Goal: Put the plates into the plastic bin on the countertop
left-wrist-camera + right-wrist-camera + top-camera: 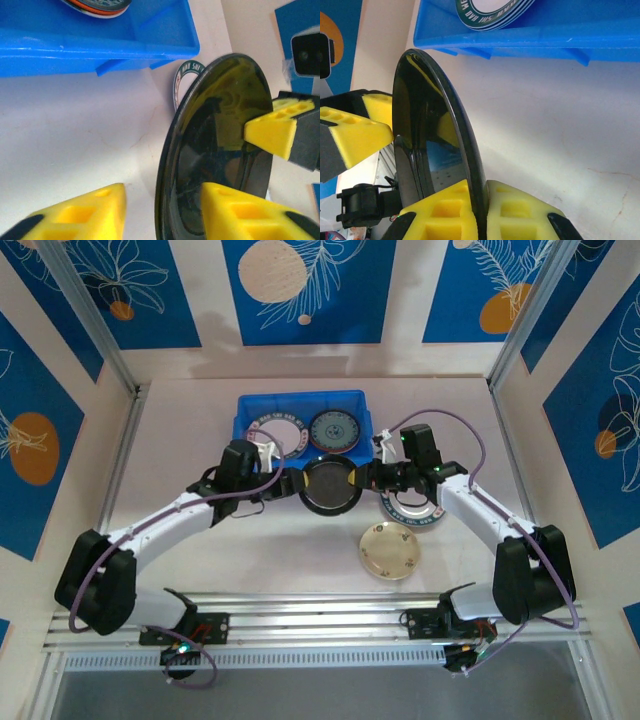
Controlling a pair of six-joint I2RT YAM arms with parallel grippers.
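A glossy black plate (330, 487) hangs roughly flat just in front of the blue plastic bin (300, 397), above the countertop (180, 460). My right gripper (366, 478) is shut on its right rim; in the right wrist view both yellow pads press the black plate (430, 125) at the gripper (485, 187). My left gripper (293, 485) is open around the opposite rim. In the left wrist view a gap shows between its left finger (95, 210) and the plate (220, 150). Inside the bin lie a white plate (275, 435) with a dark lettered rim and a teal-patterned plate (333, 430).
A white plate with a dark lettered rim (412, 512) lies on the countertop under the right arm. A cream plate (390, 551) lies nearer the front. The bin's near wall (100, 50) stands close behind the held plate. Metal rails (300, 615) run along the front edge.
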